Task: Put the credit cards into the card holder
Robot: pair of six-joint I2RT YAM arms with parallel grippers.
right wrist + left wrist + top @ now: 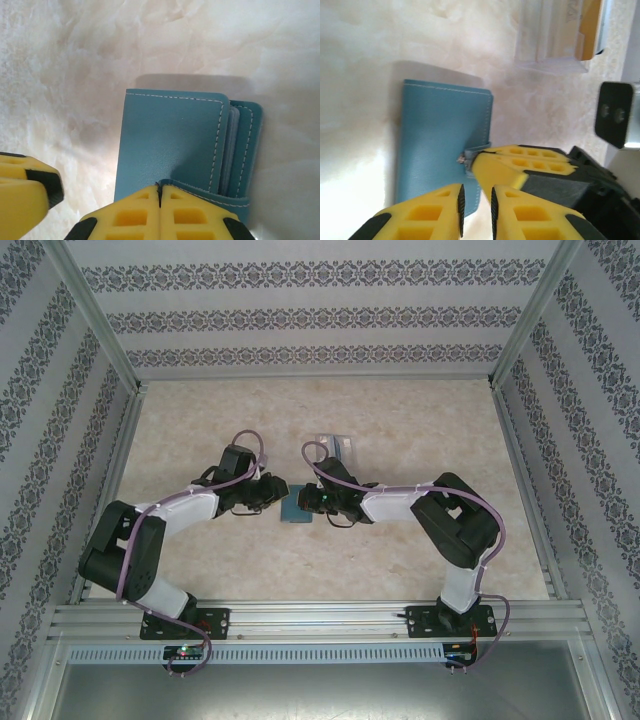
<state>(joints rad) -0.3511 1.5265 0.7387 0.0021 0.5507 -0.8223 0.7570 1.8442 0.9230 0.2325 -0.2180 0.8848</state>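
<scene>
Between the left gripper [477, 210] and right gripper [160, 192] lies one blue wallet [170, 135].

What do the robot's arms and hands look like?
The left arm and right arm have black joints, white links and a lilac cable along each. The left hand and right hand have blocky yellow fingers with square pockets and black pads.

The wallet [297, 507] lies before the clear plastic box.
</scene>
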